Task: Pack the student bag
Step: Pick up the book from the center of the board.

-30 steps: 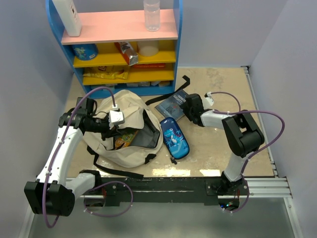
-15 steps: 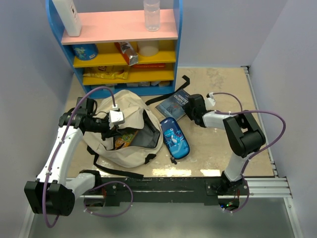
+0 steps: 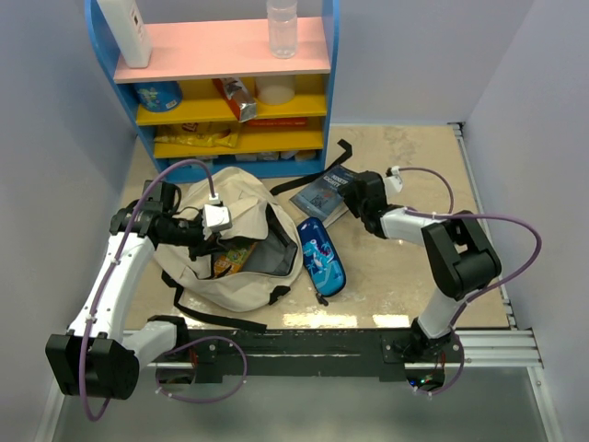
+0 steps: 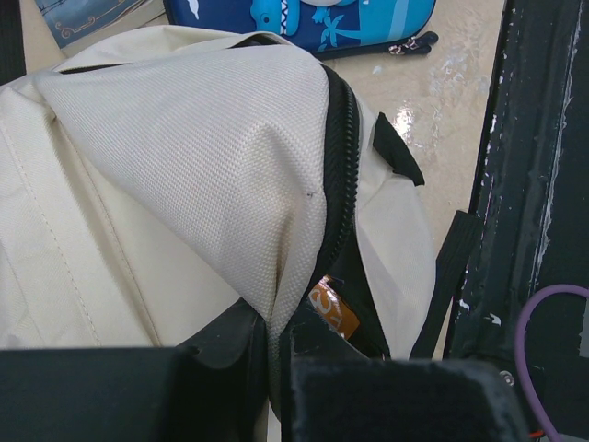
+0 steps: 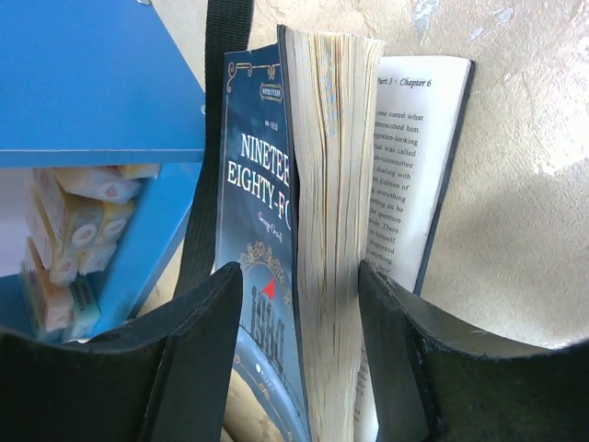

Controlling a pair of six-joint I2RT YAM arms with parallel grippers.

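Note:
The beige student bag lies at the left of the table with its main zip open and an orange packet inside. My left gripper is shut on the beige edge of the opening and holds it up. A dark blue paperback lies behind the bag, partly opened. In the right wrist view its page block stands between the fingers of my right gripper. The jaws are open, with a gap on the cover side. The gripper also shows in the top view.
A blue pencil case lies between the bag and my right arm, and shows at the top of the left wrist view. A blue shelf unit with snacks and bottles stands at the back. A black strap lies by the book.
My right gripper has edged forward onto the book and its elbow has swung right. The pencil case has shifted slightly towards the bag. The left arm has not moved.

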